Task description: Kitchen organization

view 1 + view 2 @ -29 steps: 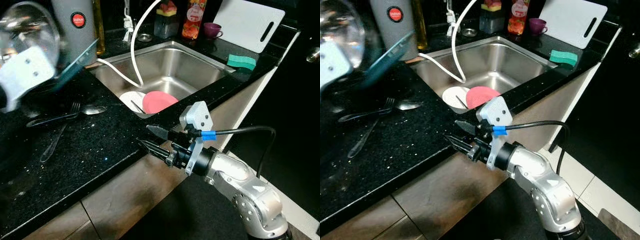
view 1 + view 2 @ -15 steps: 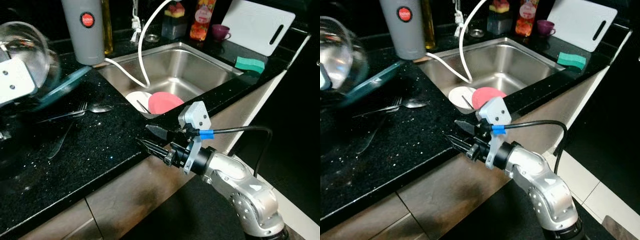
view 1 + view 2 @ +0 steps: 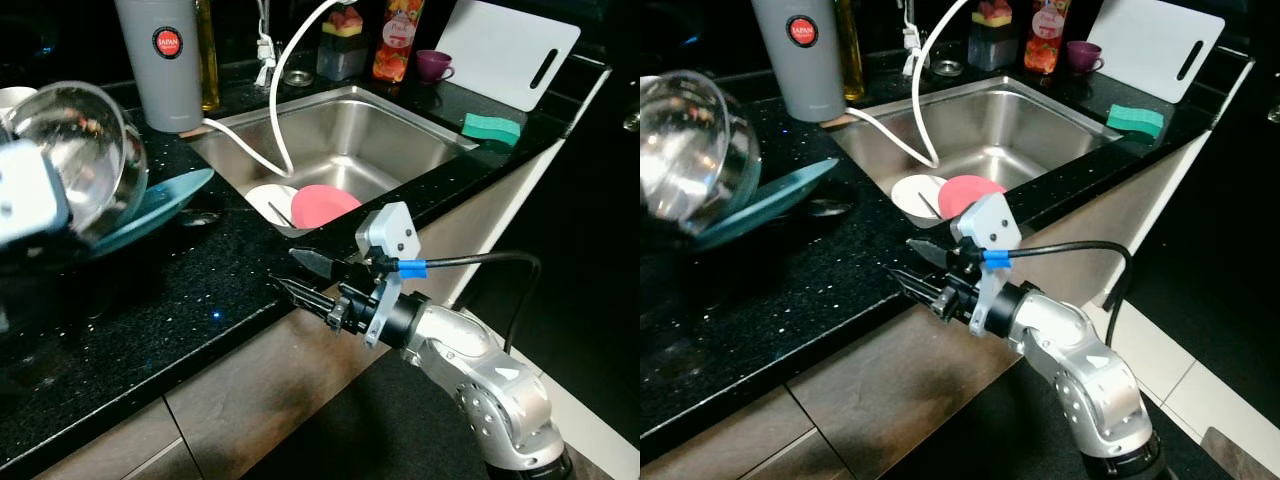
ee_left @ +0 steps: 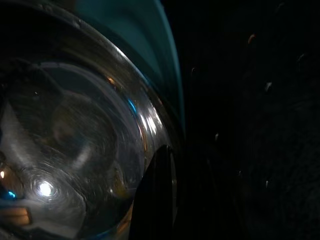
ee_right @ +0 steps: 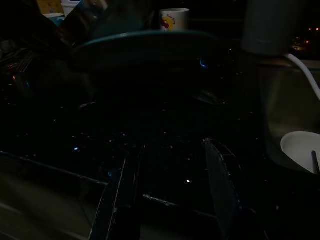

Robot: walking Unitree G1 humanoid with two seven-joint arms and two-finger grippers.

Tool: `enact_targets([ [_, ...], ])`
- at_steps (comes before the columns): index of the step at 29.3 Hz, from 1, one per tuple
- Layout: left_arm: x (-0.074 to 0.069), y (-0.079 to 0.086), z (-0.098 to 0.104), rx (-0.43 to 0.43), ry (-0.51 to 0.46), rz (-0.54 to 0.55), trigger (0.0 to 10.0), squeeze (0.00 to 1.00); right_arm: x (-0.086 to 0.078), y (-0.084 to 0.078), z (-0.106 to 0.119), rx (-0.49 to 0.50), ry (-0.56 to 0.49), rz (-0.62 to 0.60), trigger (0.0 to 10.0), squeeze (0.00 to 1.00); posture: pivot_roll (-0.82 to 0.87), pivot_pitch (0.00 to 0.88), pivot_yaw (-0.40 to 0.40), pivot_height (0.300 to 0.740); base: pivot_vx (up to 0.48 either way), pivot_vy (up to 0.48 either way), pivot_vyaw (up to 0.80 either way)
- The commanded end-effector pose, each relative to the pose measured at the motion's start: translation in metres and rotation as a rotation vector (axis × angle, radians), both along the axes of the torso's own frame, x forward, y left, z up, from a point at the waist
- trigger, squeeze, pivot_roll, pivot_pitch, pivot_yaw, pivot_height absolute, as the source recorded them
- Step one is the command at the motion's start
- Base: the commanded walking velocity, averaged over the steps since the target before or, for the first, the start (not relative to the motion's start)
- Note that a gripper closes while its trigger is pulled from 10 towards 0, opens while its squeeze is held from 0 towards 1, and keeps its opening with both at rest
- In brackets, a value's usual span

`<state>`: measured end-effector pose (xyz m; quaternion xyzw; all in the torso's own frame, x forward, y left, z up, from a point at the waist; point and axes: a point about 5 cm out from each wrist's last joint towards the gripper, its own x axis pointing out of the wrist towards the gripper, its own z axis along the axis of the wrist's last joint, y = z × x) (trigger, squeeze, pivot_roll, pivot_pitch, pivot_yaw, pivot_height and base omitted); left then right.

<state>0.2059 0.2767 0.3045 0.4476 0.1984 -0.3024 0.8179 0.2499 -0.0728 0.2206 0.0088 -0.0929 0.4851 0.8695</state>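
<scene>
Left gripper (image 4: 155, 200) pinches the rim of the metal bowl (image 3: 75, 155), stacked tilted on the teal plate (image 3: 160, 200) over the left counter (image 3: 200, 300); keep it level while you carry it, right gripper (image 3: 300, 275) spread and idle at the near edge.

- A home kitchen: black speckled countertop (image 3: 200, 300) with a stainless steel sink (image 3: 345, 140).
- White cutting board (image 3: 505, 45), green sponge (image 3: 490, 127), sauce bottle (image 3: 393, 40) stand behind.
</scene>
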Motion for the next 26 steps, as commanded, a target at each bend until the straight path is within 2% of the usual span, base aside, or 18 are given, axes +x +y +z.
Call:
enact_targets([
  [1,0.000,0.002,-0.004,0.028,0.035,0.021,10.0,0.00,0.000,0.001,0.000,-0.002,-0.010,0.007,10.0,0.00,0.10,0.000,-0.040,0.740,0.000,0.000,0.00],
  [2,0.004,0.005,-0.012,0.043,0.039,0.053,10.0,0.00,0.000,0.000,0.000,-0.001,-0.010,0.004,10.0,0.00,0.10,0.000,-0.038,0.740,0.000,0.000,0.00],
  [5,0.007,0.007,-0.018,0.066,0.031,0.069,10.0,0.00,0.000,0.000,0.000,-0.001,-0.011,0.002,10.0,0.00,0.10,0.000,-0.038,0.740,0.000,0.000,0.00],
  [9,0.008,0.008,-0.019,0.063,0.027,0.071,10.0,0.00,0.000,0.000,0.000,-0.001,-0.011,0.002,10.0,0.00,0.10,0.000,-0.038,0.740,0.000,0.000,0.00],
  [10,0.009,0.007,-0.019,0.038,0.013,0.067,10.0,0.68,0.000,0.000,0.000,-0.001,-0.011,0.001,10.0,0.00,0.09,0.000,-0.032,0.740,0.000,0.000,0.00],
  [11,0.009,0.007,-0.019,0.038,0.013,0.067,10.0,0.68,0.000,0.000,0.000,-0.001,-0.011,0.001,10.0,0.00,0.09,0.000,-0.032,0.740,0.000,0.000,0.00],
  [12,0.010,0.005,-0.019,0.020,0.002,0.057,10.0,1.00,0.000,0.000,0.000,-0.002,-0.011,0.000,10.0,0.00,0.09,0.000,-0.031,0.740,0.000,0.000,0.00],
  [16,0.011,0.000,-0.018,-0.026,-0.016,0.029,10.0,1.00,0.000,0.000,-0.001,-0.001,-0.011,-0.002,10.0,0.00,0.09,0.000,-0.032,0.740,0.000,0.000,0.00],
  [17,0.013,0.002,-0.017,-0.017,-0.036,0.038,10.0,0.91,0.000,-0.001,-0.001,-0.001,-0.010,-0.002,10.0,0.00,0.09,0.000,-0.032,0.740,0.000,0.000,0.00],
  [18,0.013,0.002,-0.017,-0.017,-0.036,0.038,10.0,0.91,0.000,-0.001,-0.001,-0.001,-0.010,-0.002,10.0,0.00,0.09,0.000,-0.032,0.740,0.000,0.000,0.00],
  [19,0.013,0.004,-0.016,-0.010,-0.049,0.045,10.0,0.15,0.000,-0.001,-0.001,-0.001,-0.010,-0.001,10.0,0.00,0.09,0.000,-0.032,0.740,0.000,0.000,0.00],
  [20,0.013,0.004,-0.016,-0.012,-0.050,0.045,10.0,0.00,0.000,-0.001,-0.001,-0.002,-0.011,-0.001,10.0,0.00,0.09,0.000,-0.032,0.740,0.000,0.000,0.00],
  [26,0.014,0.005,-0.016,-0.022,-0.052,0.047,10.0,0.00,0.000,0.000,-0.001,-0.002,-0.011,0.000,10.0,0.00,0.09,0.000,-0.033,0.740,0.000,0.000,0.00],
])
